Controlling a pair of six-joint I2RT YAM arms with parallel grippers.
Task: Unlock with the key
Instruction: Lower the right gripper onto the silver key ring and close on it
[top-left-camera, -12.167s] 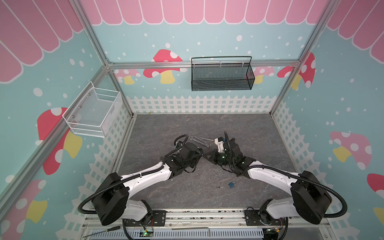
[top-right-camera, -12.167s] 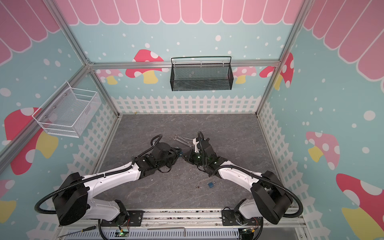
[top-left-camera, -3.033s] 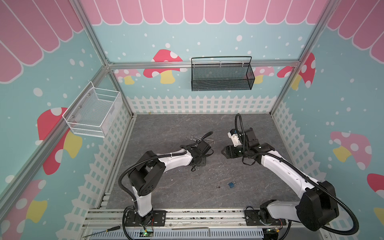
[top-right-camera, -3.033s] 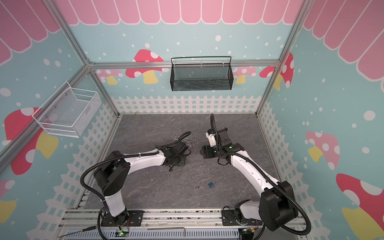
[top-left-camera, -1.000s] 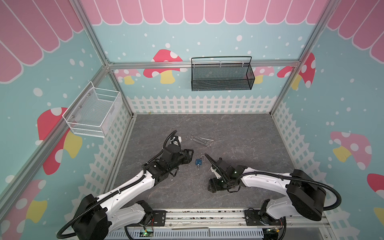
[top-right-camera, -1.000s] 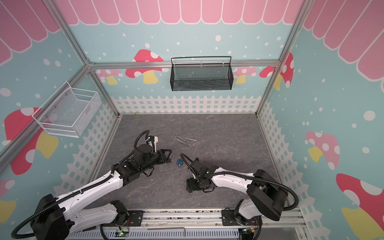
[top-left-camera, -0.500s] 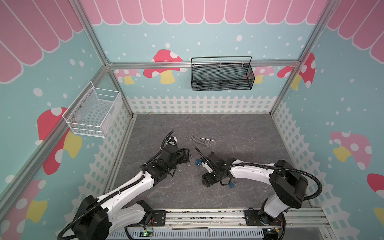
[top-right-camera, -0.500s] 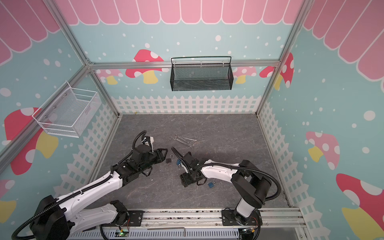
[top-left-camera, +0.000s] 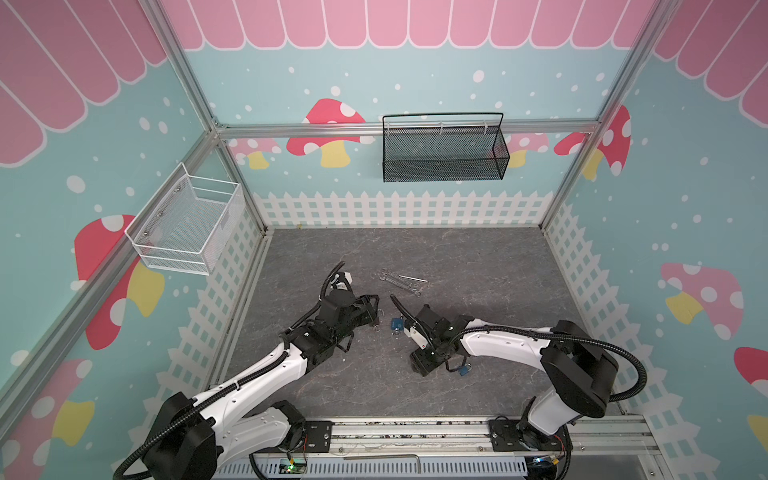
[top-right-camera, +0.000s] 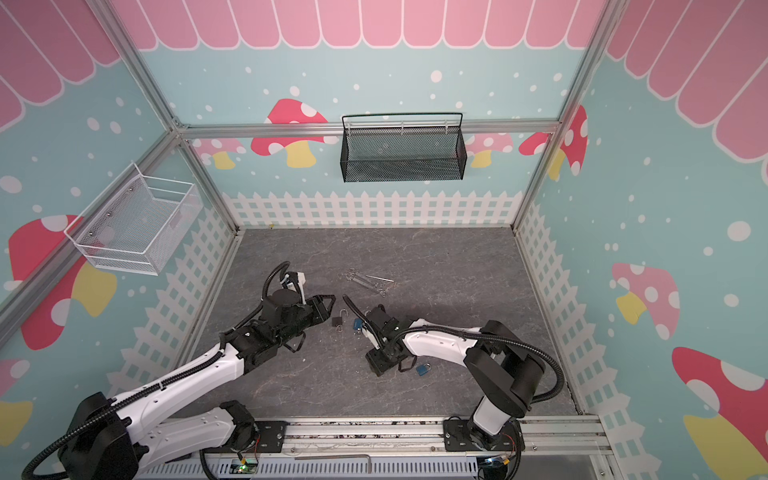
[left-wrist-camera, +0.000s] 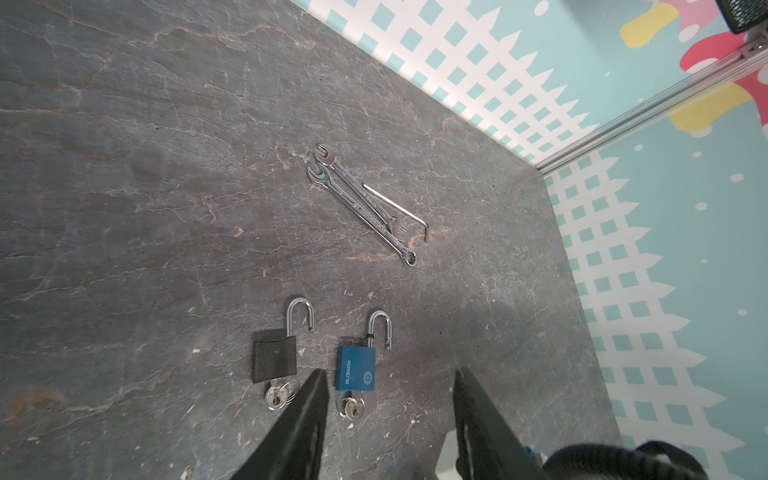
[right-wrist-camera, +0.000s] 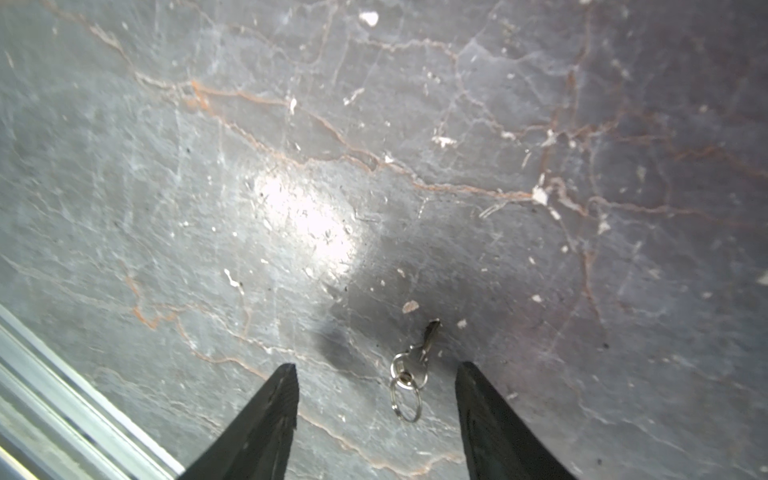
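Note:
A loose key (right-wrist-camera: 415, 365) on a small ring lies on the grey floor between the fingers of my right gripper (right-wrist-camera: 377, 366), which is open and low over it. In both top views that gripper (top-left-camera: 419, 362) (top-right-camera: 376, 362) hides the key. A third padlock, blue (top-left-camera: 465, 369) (top-right-camera: 423, 369), lies just right of it. My left gripper (left-wrist-camera: 389, 372) (top-left-camera: 372, 309) is open and empty above a black padlock (left-wrist-camera: 274, 357) (top-right-camera: 337, 320) and a blue padlock (left-wrist-camera: 356, 368) (top-left-camera: 397, 324). Both have raised shackles and a key (left-wrist-camera: 352, 407) in the base.
Two wrenches (left-wrist-camera: 361, 203) (top-left-camera: 401, 281) and a hex key (left-wrist-camera: 399, 205) lie on the floor behind the padlocks. A black mesh basket (top-left-camera: 442, 149) hangs on the back wall and a white wire basket (top-left-camera: 187, 226) on the left wall. The front rail (right-wrist-camera: 62, 399) runs close to my right gripper.
My right arm has swung its forearm left and back while its gripper came down close to the floor. The left gripper has shifted and risen a little, and the blue padlock near it, before held up between the grippers, now lies on the floor.

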